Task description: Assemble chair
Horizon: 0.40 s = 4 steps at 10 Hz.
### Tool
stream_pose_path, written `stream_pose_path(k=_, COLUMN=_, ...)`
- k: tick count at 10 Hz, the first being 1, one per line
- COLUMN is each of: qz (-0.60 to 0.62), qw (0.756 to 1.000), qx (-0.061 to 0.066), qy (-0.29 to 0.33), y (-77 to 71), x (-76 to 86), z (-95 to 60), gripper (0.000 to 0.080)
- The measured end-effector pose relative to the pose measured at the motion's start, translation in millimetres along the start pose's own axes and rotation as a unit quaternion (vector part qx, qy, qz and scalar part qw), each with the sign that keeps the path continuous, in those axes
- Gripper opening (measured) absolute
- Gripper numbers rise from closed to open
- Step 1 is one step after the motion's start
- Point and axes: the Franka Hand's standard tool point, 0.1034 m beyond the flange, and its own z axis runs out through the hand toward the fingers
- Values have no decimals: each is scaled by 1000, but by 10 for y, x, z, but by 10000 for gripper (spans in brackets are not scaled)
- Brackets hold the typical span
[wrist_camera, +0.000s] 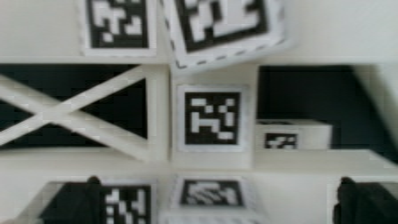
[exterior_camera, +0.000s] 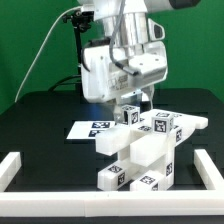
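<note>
1. White plastic chair (exterior_camera: 148, 150) sits near the middle of the black table (exterior_camera: 40, 110), in front of the arm's base as I see it from the exterior view.
2. I count several blocky pieces stacked and joined: flat plates, bars and small cubes, most with square black-and-white tags.
3. One tagged cube (exterior_camera: 163, 126) sits at the top of the stack, toward the exterior view's right.
4. Low tagged blocks (exterior_camera: 113, 177) form the front bottom of the pile.
5. Gripper (exterior_camera: 133, 97) hangs directly above the chair, just over the top pieces; I can't tell from the exterior view whether it touches them.
6. Fingers (wrist_camera: 75, 203) show as dark tips in the wrist view, standing wide apart, one on each side of the frame, with nothing clamped between them.
7. Between those tips I see a tagged white block face (wrist_camera: 210, 192).
8. Wrist view also shows an upright tagged bar (wrist_camera: 214, 115) and beside it a white X-shaped cross brace (wrist_camera: 80, 112).
9. A smaller tagged cube (wrist_camera: 288, 135) sits on the other side of that bar.
10. Marker board (exterior_camera: 92, 128) lies flat on the table behind the chair, toward the exterior view's left, partly hidden by the chair.
11. White border rails (exterior_camera: 20, 165) edge the table on both sides and along the front.
</note>
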Motion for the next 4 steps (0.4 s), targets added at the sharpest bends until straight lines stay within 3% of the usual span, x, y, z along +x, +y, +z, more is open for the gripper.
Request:
stream_pose_path(k=1, qz=-3, qw=1000, qx=3, qy=-6, y=-41, x=0, z=-87, gripper=649)
stream_pose_path(k=4, qz=-7, qw=1000, qx=1, qy=1, y=-7, x=21, z=0, gripper=649)
